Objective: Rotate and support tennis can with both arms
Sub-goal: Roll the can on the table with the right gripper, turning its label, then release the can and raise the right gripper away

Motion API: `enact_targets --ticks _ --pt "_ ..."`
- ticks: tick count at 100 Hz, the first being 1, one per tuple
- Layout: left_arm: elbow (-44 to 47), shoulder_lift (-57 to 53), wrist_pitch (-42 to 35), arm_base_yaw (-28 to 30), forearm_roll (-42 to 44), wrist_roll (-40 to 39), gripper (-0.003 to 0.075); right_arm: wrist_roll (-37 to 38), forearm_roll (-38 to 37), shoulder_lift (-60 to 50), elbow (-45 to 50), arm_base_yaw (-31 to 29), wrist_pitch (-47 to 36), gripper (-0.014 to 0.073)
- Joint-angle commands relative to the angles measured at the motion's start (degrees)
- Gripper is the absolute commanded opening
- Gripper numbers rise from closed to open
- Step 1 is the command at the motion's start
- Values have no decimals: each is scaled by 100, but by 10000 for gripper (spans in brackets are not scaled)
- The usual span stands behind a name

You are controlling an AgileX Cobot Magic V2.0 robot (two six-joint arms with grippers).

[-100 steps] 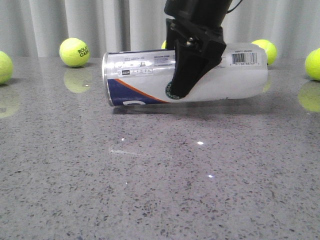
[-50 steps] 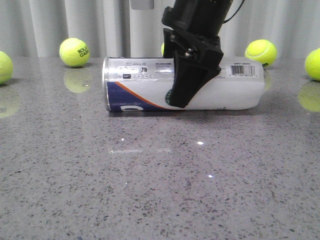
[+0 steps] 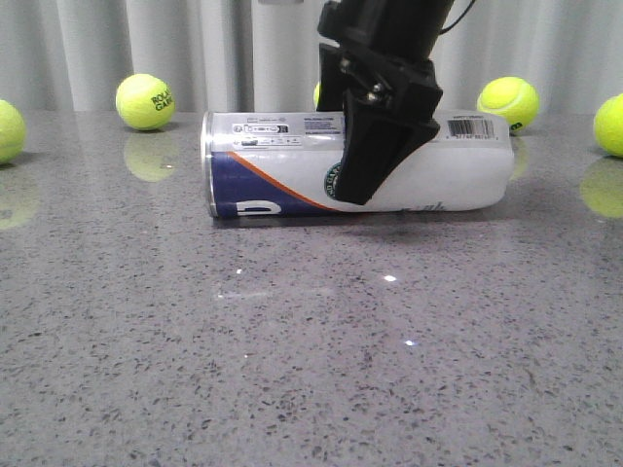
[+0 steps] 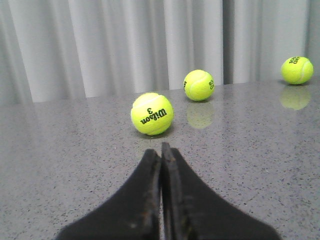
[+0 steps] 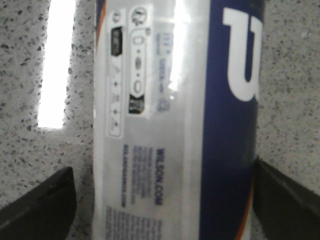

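The tennis can [image 3: 263,165] lies on its side on the grey table, metal rim to the left, navy and orange label facing the camera. My right gripper [image 3: 358,190] comes down over its middle, one dark finger in front of the round logo. In the right wrist view the can [image 5: 175,125] lies between the fingers [image 5: 45,200]; a strip of table shows between one finger and the can, while the other finger sits at its navy side. This gripper [image 5: 165,190] is open. My left gripper [image 4: 161,150] is shut and empty, away from the can and not in the front view.
Yellow tennis balls lie along the back of the table [image 3: 145,101], [image 3: 508,101], with one at each edge [image 3: 8,130], [image 3: 609,125]. A Wilson ball [image 4: 152,113] lies just ahead of the left gripper, two more [image 4: 199,85], [image 4: 297,69] behind it. A grey curtain hangs at the back.
The can's right end has come down from a slight tilt and the can now lies flat on the table. It has rolled a little, more navy showing. The right gripper stays over it.
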Motion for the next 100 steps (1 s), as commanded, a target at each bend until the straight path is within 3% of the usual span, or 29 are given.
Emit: enact_targets --ticks 1,54,75,100 --pt "276 -219 -470 13 -43 -58 -21 -68 79 -395 -180 -9 -68 662" --pt "276 -219 -470 13 -43 -58 -21 250 79 -823 -186 -9 -121 662" --pt "276 -219 -470 13 -43 -58 -21 1118 65 -1090 -186 -19 -256 654" --pt "276 -219 -470 13 -43 -58 -21 3009 -697 -1423 -186 -19 -456 654"
